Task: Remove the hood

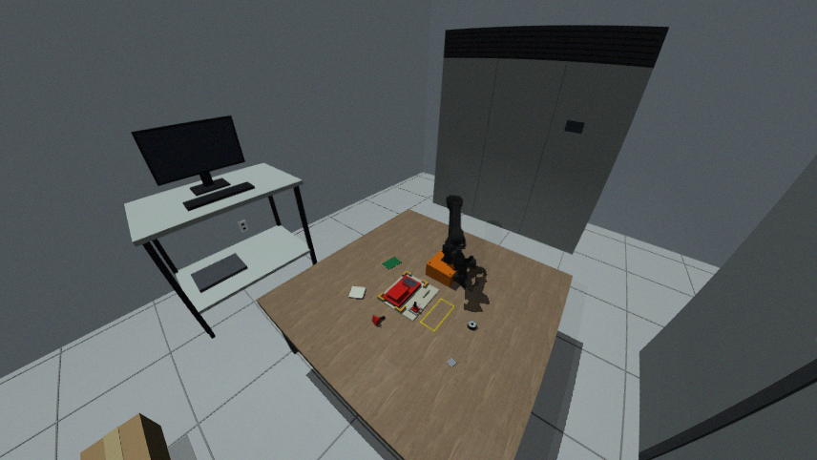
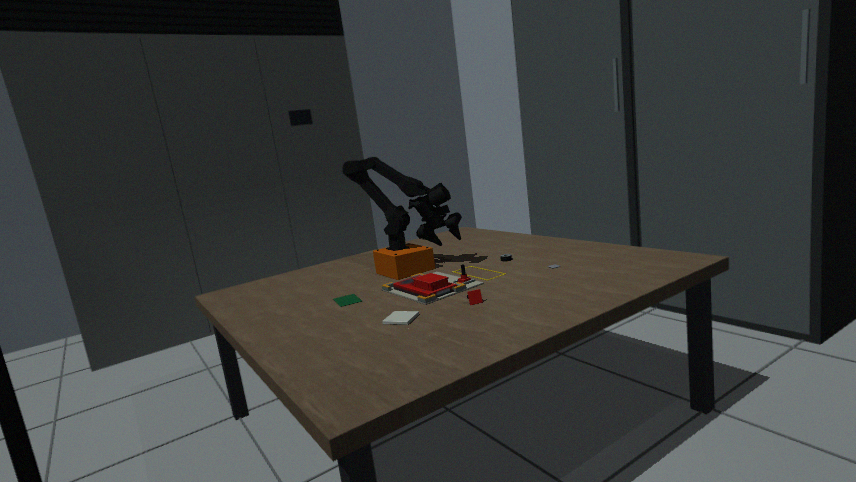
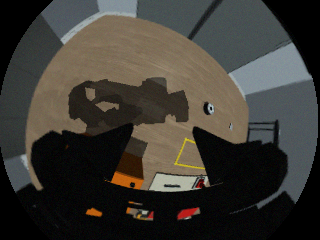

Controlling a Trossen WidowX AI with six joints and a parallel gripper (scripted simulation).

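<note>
Closest to the exterior camera, a white tile (image 2: 400, 317) lies flat on the table (image 2: 539, 335), with a green tile (image 2: 347, 299) beside it toward the left edge. Past them sits the toy car (image 2: 426, 285), a red body on a pale plate with orange brackets at its corners, which look meant to pin it in place while a part is pulled away. Its hood (image 2: 431, 280) reads as the raised red block on top, boxy and flat-faced, and is not yet removed; finer detail is too small to tell.

Just beyond the car, toward the far right corner, lies the marked area (image 2: 479, 274), a yellow outline on bare wood, close enough that the carry should be short.

Mounted on an orange base (image 2: 403, 259) near the far edge, the arm folds up and forward, so the gripper (image 2: 444, 230) hangs in the air above the table, well apart from the car. Its 2 fingers stand spread wide with nothing between them; the wrist view shows table and yellow outline through the gap. I judge this a ready pose ahead of the approach.
</note>
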